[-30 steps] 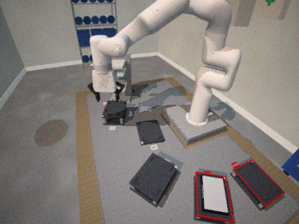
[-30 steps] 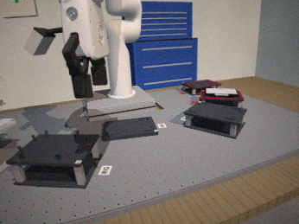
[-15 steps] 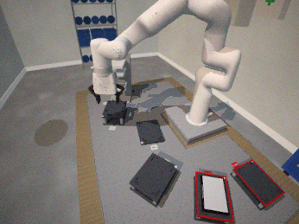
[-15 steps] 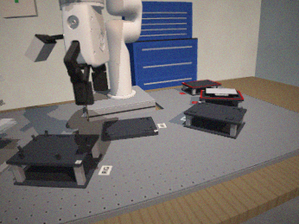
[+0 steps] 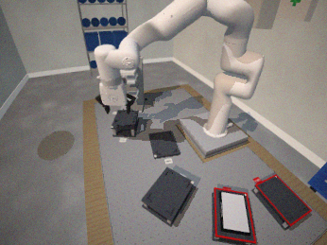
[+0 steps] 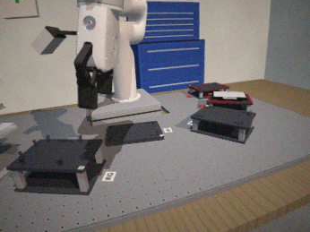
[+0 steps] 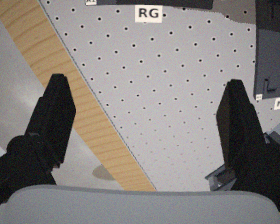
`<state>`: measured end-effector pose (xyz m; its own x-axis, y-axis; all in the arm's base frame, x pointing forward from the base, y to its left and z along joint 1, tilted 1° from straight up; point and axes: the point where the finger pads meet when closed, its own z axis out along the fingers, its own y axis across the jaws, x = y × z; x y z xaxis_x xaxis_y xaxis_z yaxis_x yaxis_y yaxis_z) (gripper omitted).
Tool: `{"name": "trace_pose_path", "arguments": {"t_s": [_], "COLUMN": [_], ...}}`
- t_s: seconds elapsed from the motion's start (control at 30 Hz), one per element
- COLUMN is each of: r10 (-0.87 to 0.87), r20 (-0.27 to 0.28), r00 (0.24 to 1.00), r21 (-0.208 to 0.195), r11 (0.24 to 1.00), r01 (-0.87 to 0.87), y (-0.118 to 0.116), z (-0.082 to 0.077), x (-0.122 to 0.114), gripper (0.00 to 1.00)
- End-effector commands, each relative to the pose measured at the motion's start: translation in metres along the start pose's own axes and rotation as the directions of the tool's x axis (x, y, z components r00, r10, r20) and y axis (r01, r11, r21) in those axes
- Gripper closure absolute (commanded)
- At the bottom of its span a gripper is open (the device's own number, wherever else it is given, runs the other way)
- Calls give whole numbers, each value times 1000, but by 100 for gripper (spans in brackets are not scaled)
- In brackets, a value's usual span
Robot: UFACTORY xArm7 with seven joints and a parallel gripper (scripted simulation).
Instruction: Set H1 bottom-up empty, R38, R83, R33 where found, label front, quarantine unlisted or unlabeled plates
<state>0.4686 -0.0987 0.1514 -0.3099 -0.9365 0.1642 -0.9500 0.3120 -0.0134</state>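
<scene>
My gripper (image 5: 117, 106) is open and empty. It hangs well above the deck, off the label side of the raised dark regrip nest RG (image 5: 126, 122). In the exterior view the gripper (image 6: 89, 100) stands above and behind the RG nest (image 6: 55, 163). A white plate (image 5: 234, 211) lies in one red-framed quarantine nest. The other red-framed nest (image 5: 283, 200) shows only its dark bed. The plate hotel is partly hidden behind the gripper in the top view.
A flat dark pad (image 5: 163, 144) lies on the deck between the RG nest and the arm's base (image 5: 218, 135). A second raised dark nest (image 5: 169, 194) stands nearer the front. A wooden strip (image 7: 75, 85) borders the deck on the left.
</scene>
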Motion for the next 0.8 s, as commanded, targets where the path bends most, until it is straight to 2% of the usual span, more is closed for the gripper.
{"name": "trace_pose_path", "arguments": {"t_s": [0.0,0.37,0.43,0.77], "r10": [3,3,3,4], "r20": [-63,-244,-244,-401], "r00": [998,970,970,916], "r21": [4,4,4,4], "r11": [1000,1000,1000,1000], "r01": [-2,-2,-2,-2], "y": [-1,-1,-1,-1], "z": [-1,-1,-1,-1], "x": [0,0,0,0], "gripper": [0,0,0,0]}}
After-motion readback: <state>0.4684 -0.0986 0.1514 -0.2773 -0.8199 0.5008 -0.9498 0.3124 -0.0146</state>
